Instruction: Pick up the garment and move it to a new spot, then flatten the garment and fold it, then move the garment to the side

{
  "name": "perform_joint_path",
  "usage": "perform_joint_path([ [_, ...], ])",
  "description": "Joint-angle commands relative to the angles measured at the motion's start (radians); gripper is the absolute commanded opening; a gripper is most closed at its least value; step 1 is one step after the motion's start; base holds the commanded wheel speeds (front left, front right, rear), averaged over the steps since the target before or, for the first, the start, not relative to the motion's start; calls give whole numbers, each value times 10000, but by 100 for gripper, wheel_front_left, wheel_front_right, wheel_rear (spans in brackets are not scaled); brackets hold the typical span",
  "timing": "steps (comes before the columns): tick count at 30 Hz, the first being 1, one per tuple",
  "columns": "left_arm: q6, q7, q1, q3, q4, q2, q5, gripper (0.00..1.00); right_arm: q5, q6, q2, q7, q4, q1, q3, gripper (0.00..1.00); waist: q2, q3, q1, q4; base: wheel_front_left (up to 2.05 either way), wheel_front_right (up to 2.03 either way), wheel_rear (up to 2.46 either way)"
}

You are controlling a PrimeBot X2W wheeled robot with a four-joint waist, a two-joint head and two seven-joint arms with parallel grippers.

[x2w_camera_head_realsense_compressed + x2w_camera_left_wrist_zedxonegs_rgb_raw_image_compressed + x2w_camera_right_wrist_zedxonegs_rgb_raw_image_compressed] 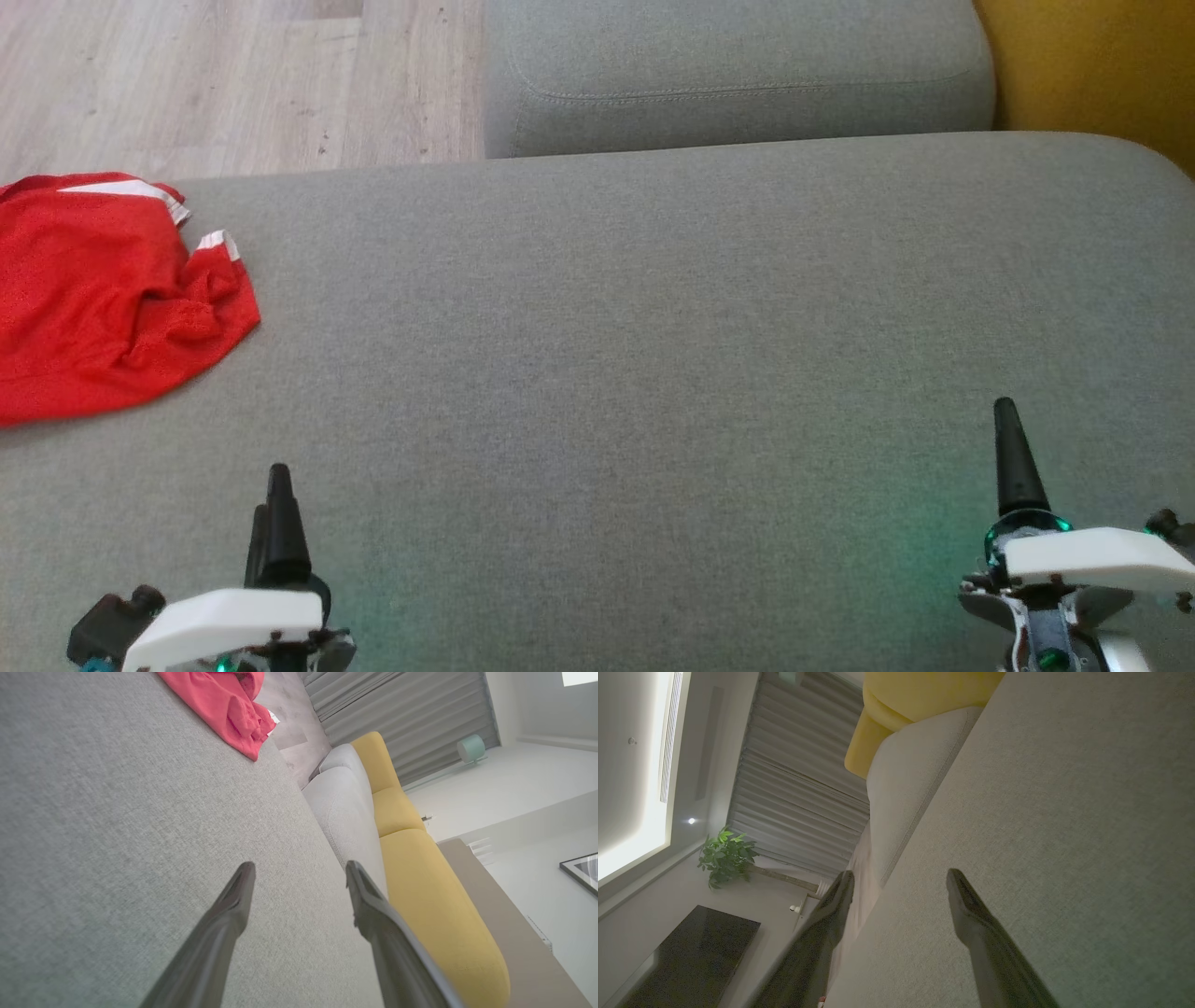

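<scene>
**Garment at the left edge, both grippers spread and holding nothing**

In the head view you had the red garment [103, 289] at the far left of the frame. It was crumpled on the grey seat cushion [653, 327], with white trim showing along its upper side. Its left part ran out of the frame, and its top reached the cushion's far edge, where the wooden floor [233, 75] began. In the left wrist view the garment [219, 704] sat at the top of the frame, close to that same edge.

From the garment to the right side of the frame, a wide stretch of plain grey fabric lay before you. At the top centre the cushion met a grey back cushion [738, 75], and in the upper right corner a yellow cushion [1092, 65] closed it.

Your left gripper [271, 490] was at the lower left, well apart from the garment. In its own wrist view the left gripper [299, 865] had its fingers spread wide, with only cushion fabric between them. Your right gripper [1005, 415] was at the lower right, and in its wrist view the right gripper [901, 872] was spread equally wide, grasping nothing. No fingertip touched the cushion.
</scene>
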Motion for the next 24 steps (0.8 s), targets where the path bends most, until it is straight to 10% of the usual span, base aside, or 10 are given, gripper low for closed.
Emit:
perform_joint_path([
  [1, 48, -86, -244, 37, -436, 48, 256, 100, -252, -2, -53, -117, -432, -250, 107, 100, 0, 3, 0, 5, 0, 0, 0],
  [24, 353, -788, 16, -486, -310, 56, 3448, 100, -3666, -4, -70, -824, -487, -151, 882, 100, 0, 22, 0, 157, 0, 0, 0],
])
